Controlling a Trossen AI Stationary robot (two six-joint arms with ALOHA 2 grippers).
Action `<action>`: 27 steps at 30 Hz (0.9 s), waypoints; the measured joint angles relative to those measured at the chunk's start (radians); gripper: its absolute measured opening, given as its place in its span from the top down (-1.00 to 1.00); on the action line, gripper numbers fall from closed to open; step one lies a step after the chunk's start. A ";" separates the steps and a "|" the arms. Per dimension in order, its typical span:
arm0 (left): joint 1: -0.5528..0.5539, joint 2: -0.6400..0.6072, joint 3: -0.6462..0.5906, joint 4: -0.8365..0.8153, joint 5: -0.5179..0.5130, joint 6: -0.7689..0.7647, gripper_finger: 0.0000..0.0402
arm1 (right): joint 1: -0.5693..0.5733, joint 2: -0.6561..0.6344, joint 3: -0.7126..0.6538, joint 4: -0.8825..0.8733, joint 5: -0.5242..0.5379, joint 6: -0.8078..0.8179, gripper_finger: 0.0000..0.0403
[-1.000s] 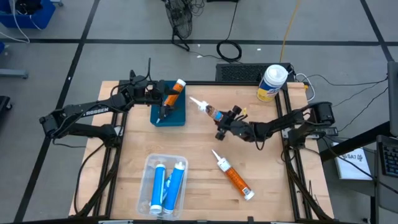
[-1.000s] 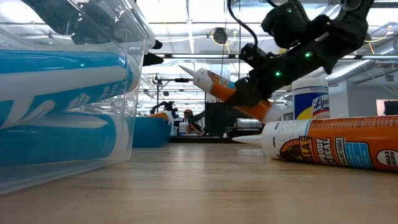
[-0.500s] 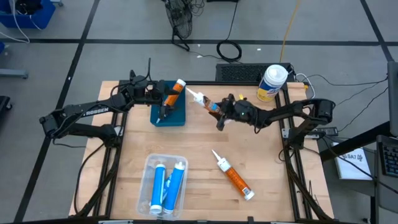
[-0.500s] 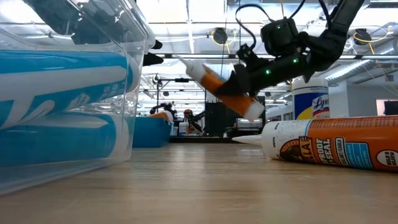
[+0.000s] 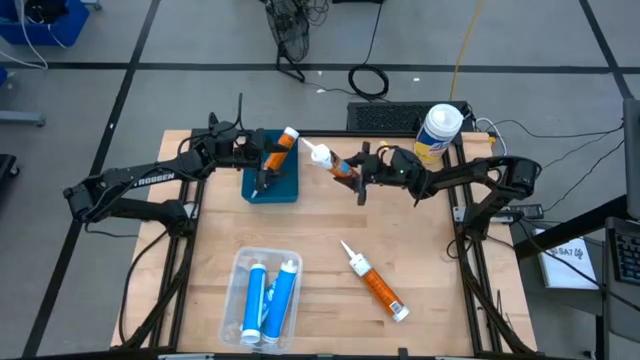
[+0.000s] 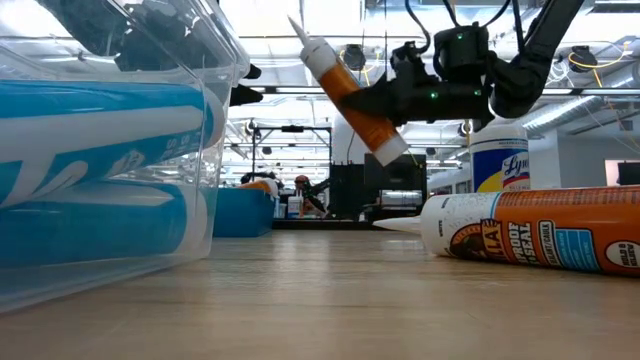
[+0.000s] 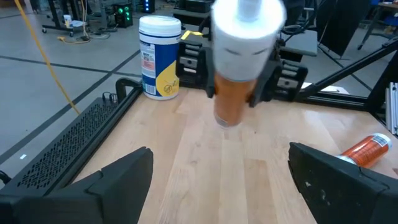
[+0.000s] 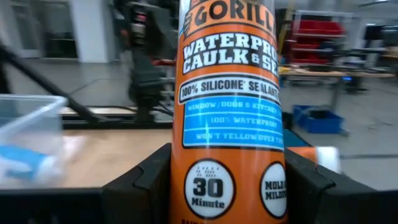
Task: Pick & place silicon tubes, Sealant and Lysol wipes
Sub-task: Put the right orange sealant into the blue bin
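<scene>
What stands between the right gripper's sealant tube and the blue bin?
Nothing in the gap between the tube in the right gripper and the blue bin. The open left gripper hangs over the bin, and another orange tube lies in it.

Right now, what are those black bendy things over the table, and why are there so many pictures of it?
Those are two robot arms, each ending in a two-finger gripper. Four cameras look at once: one from above, one at table height, and one on each arm's wrist.

The right gripper is shut on an orange sealant tube and holds it up in the air, near a blue bin. Its wrist camera sees the tube's label up close.

The left gripper waits open over the blue bin, where another orange tube leans.

On the wooden table lies a third orange tube. A clear box holds blue tubes. The Lysol wipes stand upright at the far right corner.
</scene>
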 joint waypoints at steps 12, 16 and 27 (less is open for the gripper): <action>0.000 0.000 0.000 0.000 0.000 0.000 -0.82 | -0.035 0.000 0.000 -0.002 -0.023 -0.021 0.03; 0.000 0.000 0.000 0.000 0.000 0.000 -0.82 | -0.044 0.000 0.000 -0.004 -0.023 -0.047 0.03; 0.000 0.000 0.000 0.000 0.000 0.000 -0.82 | -0.043 0.000 0.001 0.008 -0.024 -0.136 0.03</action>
